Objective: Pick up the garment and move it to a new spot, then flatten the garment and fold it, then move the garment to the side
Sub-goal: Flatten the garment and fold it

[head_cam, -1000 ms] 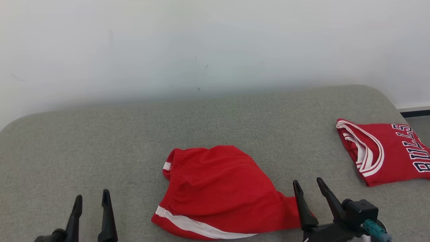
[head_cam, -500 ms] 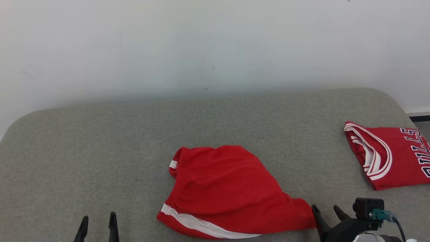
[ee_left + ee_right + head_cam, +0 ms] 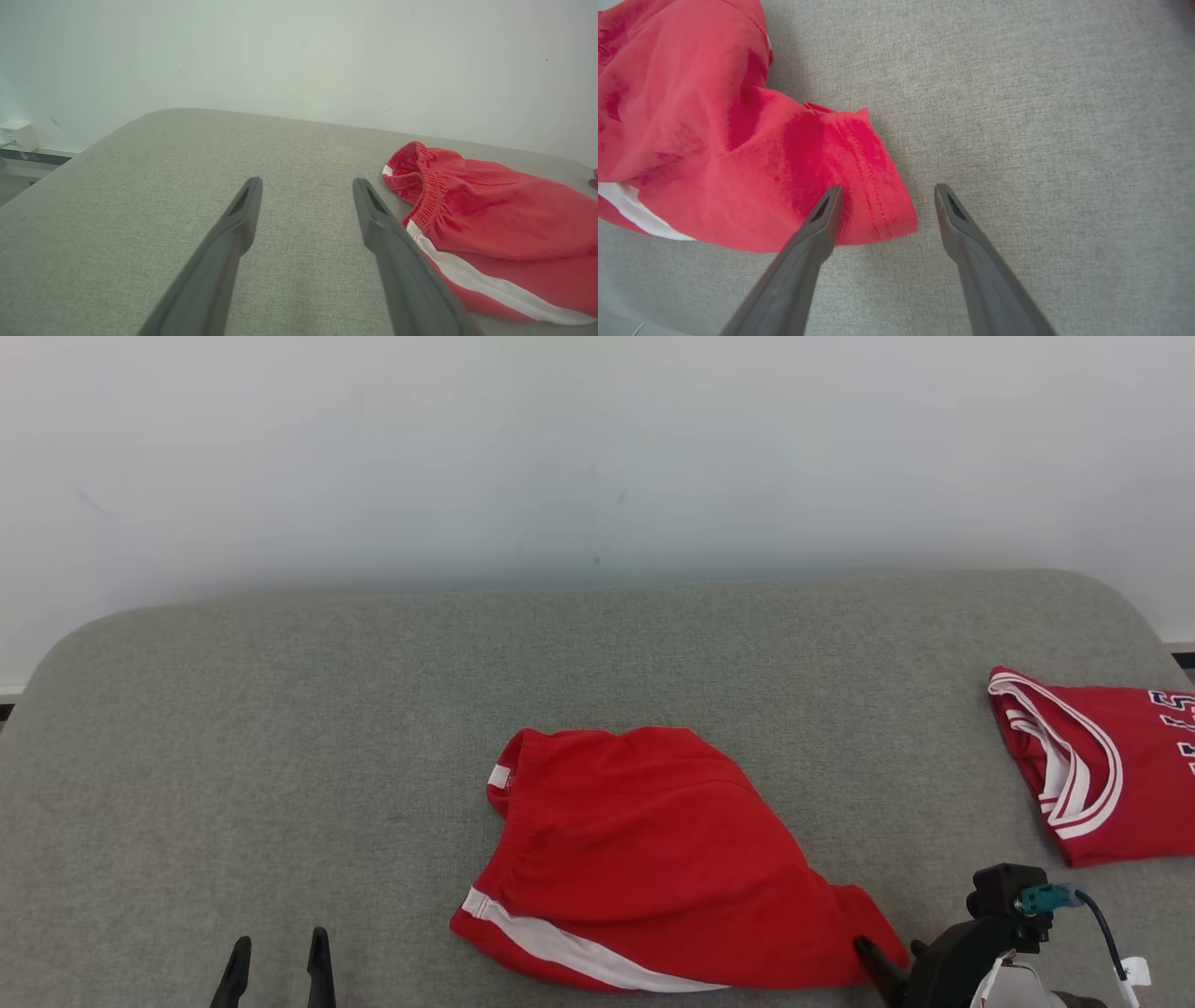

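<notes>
a: right gripper [image 3: 888,189], fingers [image 3: 810,238] spread wide and empty, poised at the near right corner of the shorts [image 3: 644,859]. one finger crosses the hem [image 3: 878,200], the other stands over bare table [image 3: 280,709]. whether a tip touches cloth, you cannot tell from here.

b: and your left?

a: left gripper [image 3: 307,182], equally wide, nothing in it, low over the table just left of the waistband [image 3: 427,196] and apart from it.

b: what could go wrong for you?

a: the hem looks doubled. close there and you may pinch one layer only, so the shorts hang twisted. come in too flat and the tip may push the cloth ahead instead of taking it. carry the load far right and it may land on the jersey [image 3: 1148,784], folded at the table's right end.

b: how do the shorts look?

a: red, thin and soft, lying mid-table toward the near edge, bunched rather than flat. the waistband is gathered at the left, a white stripe [image 3: 560,947] runs along the near side, and a leg trails right to your gripper. likely limp and light; expect sag from a single grip.
</notes>
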Available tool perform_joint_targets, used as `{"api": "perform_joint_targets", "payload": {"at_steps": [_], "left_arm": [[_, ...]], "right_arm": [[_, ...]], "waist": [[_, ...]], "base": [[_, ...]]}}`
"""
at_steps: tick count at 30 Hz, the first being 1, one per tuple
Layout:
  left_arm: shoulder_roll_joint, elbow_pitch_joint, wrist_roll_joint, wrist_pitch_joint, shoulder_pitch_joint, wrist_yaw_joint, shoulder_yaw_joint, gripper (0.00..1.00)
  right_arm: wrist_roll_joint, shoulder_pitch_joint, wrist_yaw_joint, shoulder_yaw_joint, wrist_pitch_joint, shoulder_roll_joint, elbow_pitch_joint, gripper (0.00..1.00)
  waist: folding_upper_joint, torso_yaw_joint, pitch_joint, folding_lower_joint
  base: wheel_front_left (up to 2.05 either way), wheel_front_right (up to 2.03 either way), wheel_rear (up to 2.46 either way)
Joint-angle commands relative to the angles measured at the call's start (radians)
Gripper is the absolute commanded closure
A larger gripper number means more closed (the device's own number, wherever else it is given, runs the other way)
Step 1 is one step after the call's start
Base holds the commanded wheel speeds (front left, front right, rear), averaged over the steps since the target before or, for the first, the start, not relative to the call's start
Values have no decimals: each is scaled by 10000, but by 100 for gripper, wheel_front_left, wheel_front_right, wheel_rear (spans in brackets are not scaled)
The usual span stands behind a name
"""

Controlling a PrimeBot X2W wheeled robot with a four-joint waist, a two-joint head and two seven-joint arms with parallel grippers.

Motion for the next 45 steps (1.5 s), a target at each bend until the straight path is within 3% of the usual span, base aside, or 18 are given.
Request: {"api": "perform_joint_targets", "payload": {"at_steps": [1,2,3,4,5,6,16,24,30,35,45], "left_arm": [[-18,34,69,-16,63,-37,14,0],[-23,37,77,-18,57,-45,18,0],[-26,37,92,-16,59,-52,24,0],[-29,35,105,-17,66,-54,26,0],[-27,35,122,-17,82,-54,27,0],[-29,32,127,-18,98,-53,26,0],[-120,-47,159,-18,185,50,-20,0],[-176,-180,178,-17,244,82,-23,0],[-198,-286,169,-17,244,147,17,0],[-217,-331,175,-17,126,131,9,0],[-231,-372,327,-17,-387,-22,-217,0]], "right_arm": [[95,-124,-26,-18,136,-28,59,0],[113,-145,-26,-29,149,-10,55,0],[131,-141,-26,-26,146,8,54,16],[169,-128,-26,25,183,21,64,54],[182,-126,-26,74,193,25,62,69],[199,-140,-26,106,161,24,41,100],[455,80,-26,-31,-246,23,-783,100],[1228,898,-26,-636,139,314,-3191,100],[999,1615,-26,-1418,753,465,-4525,100],[475,867,-27,-1982,425,465,-3681,100],[-815,-2419,-27,-2482,-860,470,706,100]], "waist": [[0,42,8,-1],[0,53,11,-1],[0,59,15,-1],[0,63,18,-1],[0,63,19,-1],[0,59,20,-1],[0,-40,-46,-1],[0,-153,-141,-1],[0,-199,-98,-1],[0,-197,86,-1],[0,408,646,-1]], "base": [[0,0,0],[0,0,0],[0,0,0],[0,0,0],[0,0,0],[0,0,0],[0,0,0],[0,0,0],[0,0,0],[0,0,0],[0,0,0]]}}
